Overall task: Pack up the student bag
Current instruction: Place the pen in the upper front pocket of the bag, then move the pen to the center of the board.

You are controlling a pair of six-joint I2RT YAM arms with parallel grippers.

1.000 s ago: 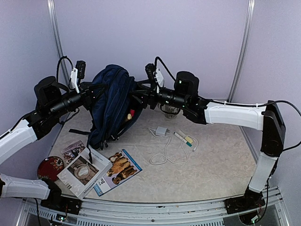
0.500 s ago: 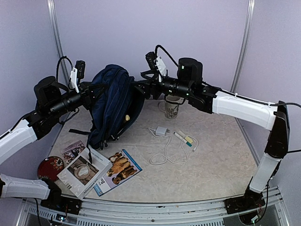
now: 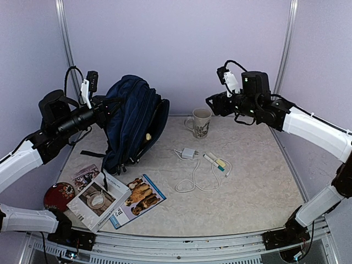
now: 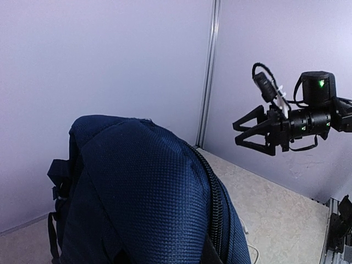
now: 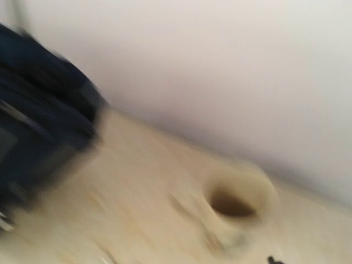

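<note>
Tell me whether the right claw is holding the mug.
No, the right claw hangs open in the air, apart from the mug standing on the table.

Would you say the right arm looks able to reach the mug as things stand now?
Probably yes. The right gripper hangs open just above and to the right of the mug, which stands upright and apart from the student bag. Nothing lies between gripper and mug, so the way down looks free.

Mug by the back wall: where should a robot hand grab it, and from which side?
Probably the rim, from above on its right side: the mug stands upright, mouth open, with its handle sticking out left toward the backpack.
</note>
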